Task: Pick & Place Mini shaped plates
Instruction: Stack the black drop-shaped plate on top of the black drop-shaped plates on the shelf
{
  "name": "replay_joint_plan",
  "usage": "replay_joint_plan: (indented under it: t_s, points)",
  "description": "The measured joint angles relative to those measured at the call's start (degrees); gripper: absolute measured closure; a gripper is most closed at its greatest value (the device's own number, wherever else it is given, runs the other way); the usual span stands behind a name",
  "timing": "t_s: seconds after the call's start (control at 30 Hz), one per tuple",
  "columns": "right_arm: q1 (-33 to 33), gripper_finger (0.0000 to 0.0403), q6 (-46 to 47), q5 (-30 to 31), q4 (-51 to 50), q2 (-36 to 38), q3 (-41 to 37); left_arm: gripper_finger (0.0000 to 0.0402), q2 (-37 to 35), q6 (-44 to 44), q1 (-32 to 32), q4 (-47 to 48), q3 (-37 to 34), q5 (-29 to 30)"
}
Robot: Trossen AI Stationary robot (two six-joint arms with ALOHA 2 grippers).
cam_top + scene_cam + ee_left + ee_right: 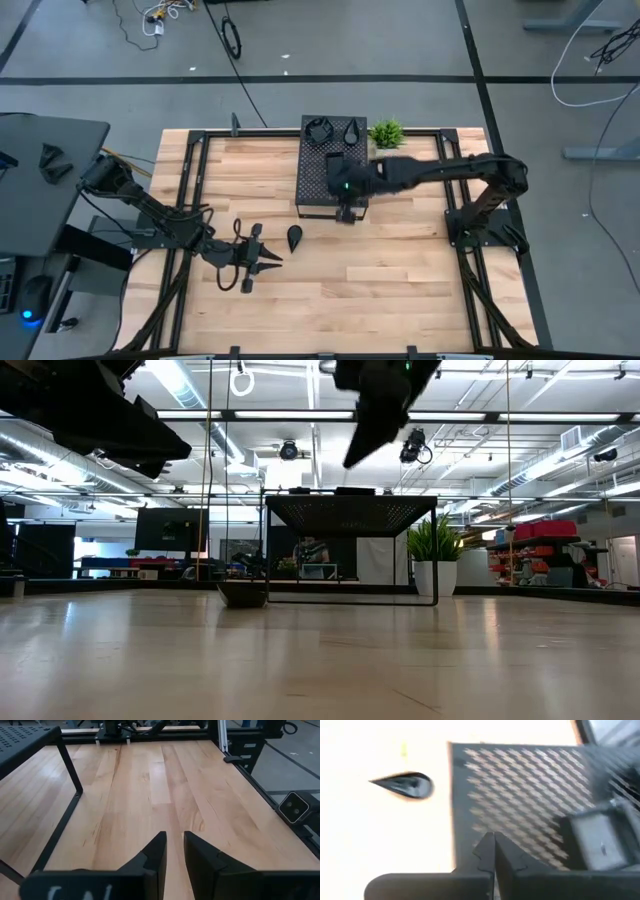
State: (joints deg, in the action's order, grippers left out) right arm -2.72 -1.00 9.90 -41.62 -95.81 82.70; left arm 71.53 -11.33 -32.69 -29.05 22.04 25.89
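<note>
Your right gripper (347,215) hung over the near edge of the large black perforated rectangular box (322,172), which stood at the far middle of the pale wooden plank worktop (400,270). Its jaws were clenched together, fingertips touching, with nothing between them; the right wrist view showed the closed tips (493,851) above the box's perforated top (520,795).

One glossy black teardrop-shaped mini plate (295,237) lay on the bare worktop, just in front of the box's near-left corner and apart from it. The right wrist view showed the same plate (405,785) beside the box edge, not touching it. In the low view it appeared as a low dark dish (242,595) at the left foot of the box frame (350,510).

Two more small black dishes sat on the far end of the box top: a ring-like rounded one (318,130) and a teardrop one (351,130), near each other but apart. The small green potted plant (386,133) stood just beside the box's far-right corner.

Your left gripper (262,258) hovered over the worktop at the near left, a little to the left of the loose teardrop plate. Its jaws stood partly released, a narrow gap showing between the two dark fingers (155,855), and nothing was held in them.
</note>
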Motion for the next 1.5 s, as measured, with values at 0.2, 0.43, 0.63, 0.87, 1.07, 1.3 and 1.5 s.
replay_joint_plan:
  t_s: [0.2,0.43,0.63,0.87,1.07,1.3,1.5]
  points:
    - [10.31,0.0399,3.74,0.33,7.59,-0.82,0.00,0.0333,0.00,-2.54,-0.77,3.28,0.02,-0.11]
    - [23.27,0.0399,13.08,5.47,11.19,-2.64,-0.02,0.0333,0.01,-14.23,-0.71,15.66,0.02,3.84]
    - [32.53,0.0399,22.86,13.93,10.27,-4.88,0.04,0.0333,1.21,-22.49,6.06,27.41,0.01,7.60]
    - [37.52,0.0399,30.75,23.36,8.86,-6.99,-0.04,0.0345,6.98,-16.32,16.49,21.26,0.03,-0.40]
    - [38.07,0.0399,31.99,26.59,9.03,-7.06,-0.04,0.0373,13.11,-10.33,20.15,10.95,0.07,-3.24]
    - [38.03,0.0399,31.85,27.80,9.42,-7.06,-0.04,0.0397,20.18,-7.69,23.07,4.51,1.10,-2.71]
    - [38.03,0.0399,31.62,28.25,9.99,-7.06,-0.04,0.0392,24.14,-7.18,23.61,1.33,2.63,-2.97]
